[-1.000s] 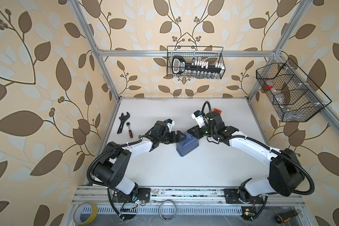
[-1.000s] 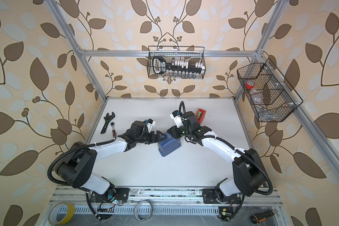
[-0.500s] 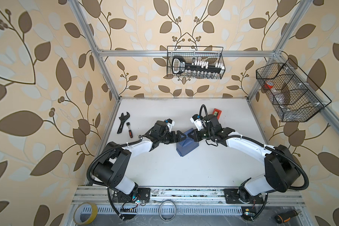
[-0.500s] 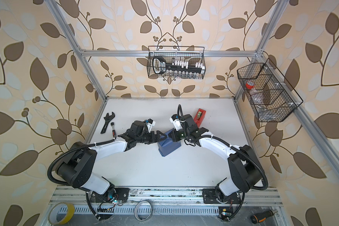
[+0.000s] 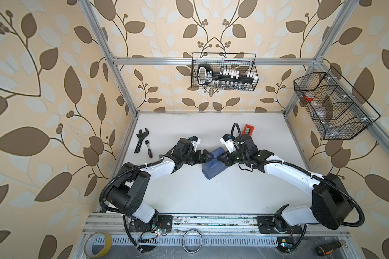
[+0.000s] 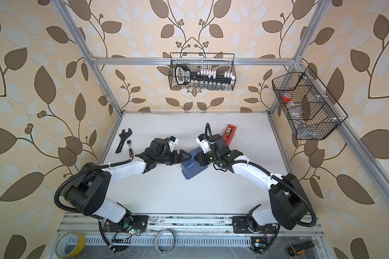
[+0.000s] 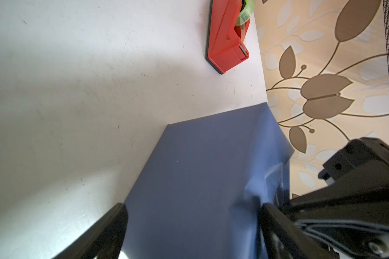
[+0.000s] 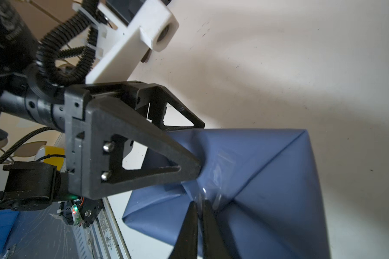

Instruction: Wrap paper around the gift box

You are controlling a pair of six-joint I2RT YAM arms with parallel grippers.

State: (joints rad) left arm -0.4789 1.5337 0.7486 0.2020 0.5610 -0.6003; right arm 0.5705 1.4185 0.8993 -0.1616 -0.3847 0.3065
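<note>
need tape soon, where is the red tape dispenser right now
In both top views the red tape dispenser sits on the white table, right of centre toward the back wall, just behind the right arm.

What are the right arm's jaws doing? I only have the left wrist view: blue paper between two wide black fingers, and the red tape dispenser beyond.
Observer: The right wrist view shows the right gripper with jaws shut, tips at a crumpled spot on the folded end of the paper.
Operator: Is anything holding that end?
Observer: One finger of the left gripper presses against it, where diagonal creases meet.
Operator: Anything else on the table?
Observer: In both top views, a wrench and a ratchet lie near the left edge of the table.
</note>
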